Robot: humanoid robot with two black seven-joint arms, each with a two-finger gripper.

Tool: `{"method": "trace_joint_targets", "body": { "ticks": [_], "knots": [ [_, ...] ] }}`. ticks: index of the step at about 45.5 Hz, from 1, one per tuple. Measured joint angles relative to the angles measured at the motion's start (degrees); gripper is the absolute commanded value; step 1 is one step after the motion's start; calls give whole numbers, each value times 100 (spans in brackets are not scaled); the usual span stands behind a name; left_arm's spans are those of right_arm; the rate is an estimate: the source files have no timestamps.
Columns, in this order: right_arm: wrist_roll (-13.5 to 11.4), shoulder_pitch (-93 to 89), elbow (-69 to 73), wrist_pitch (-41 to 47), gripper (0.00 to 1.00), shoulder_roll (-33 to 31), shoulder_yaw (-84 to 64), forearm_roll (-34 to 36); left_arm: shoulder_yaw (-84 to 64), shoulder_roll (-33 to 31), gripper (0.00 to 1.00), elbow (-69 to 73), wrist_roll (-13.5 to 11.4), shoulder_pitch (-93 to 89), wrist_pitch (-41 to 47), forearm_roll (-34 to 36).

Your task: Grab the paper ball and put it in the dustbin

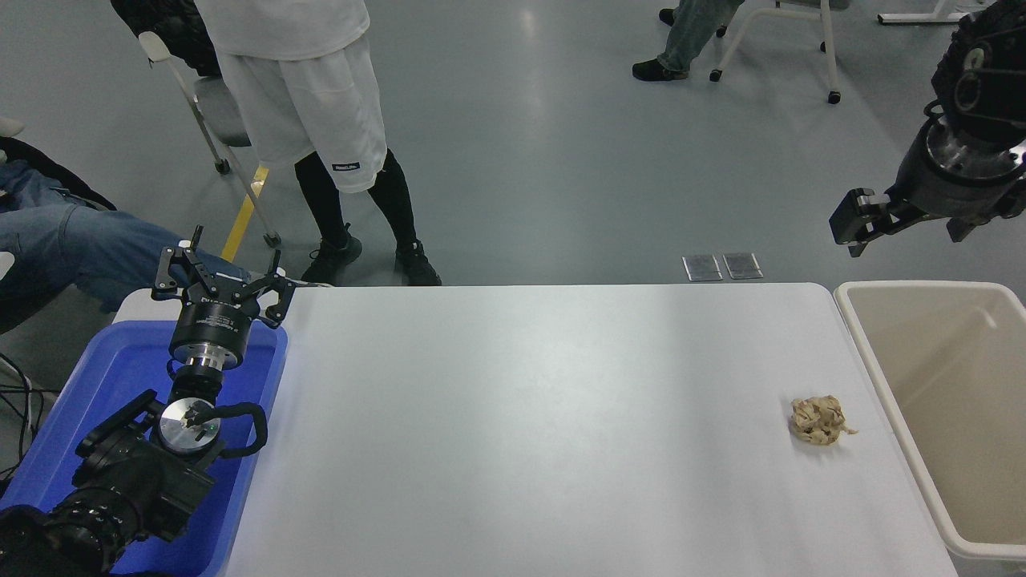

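The paper ball (817, 420), a crumpled tan wad, lies on the white table (521, 417) near its right edge. The cream-beige dustbin (882, 377) stands just right of the table and looks empty. My right gripper (906, 226) hangs high at the upper right, above the bin's far end and well away from the ball, with its fingers spread and nothing between them. My left gripper (220, 276) is parked at the lower left over the blue tray, open and empty.
A blue tray (96, 401) sits at the table's left end under the left arm. A person in white shorts (321, 120) stands beyond the far left edge. Another person in jeans (72, 248) sits at the far left. Chair legs stand on the floor behind.
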Motion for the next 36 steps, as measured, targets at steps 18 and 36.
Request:
{"method": "trace_joint_targets", "body": {
  "ticks": [18, 36],
  "knots": [
    [18, -172, -127, 0, 100, -228, 54, 382, 0, 0, 99, 0, 0, 0, -1, 3],
    [-9, -1519, -529, 0, 100, -1004, 1029, 223, 0, 0, 99, 0, -1, 0, -6, 1]
  ]
}}
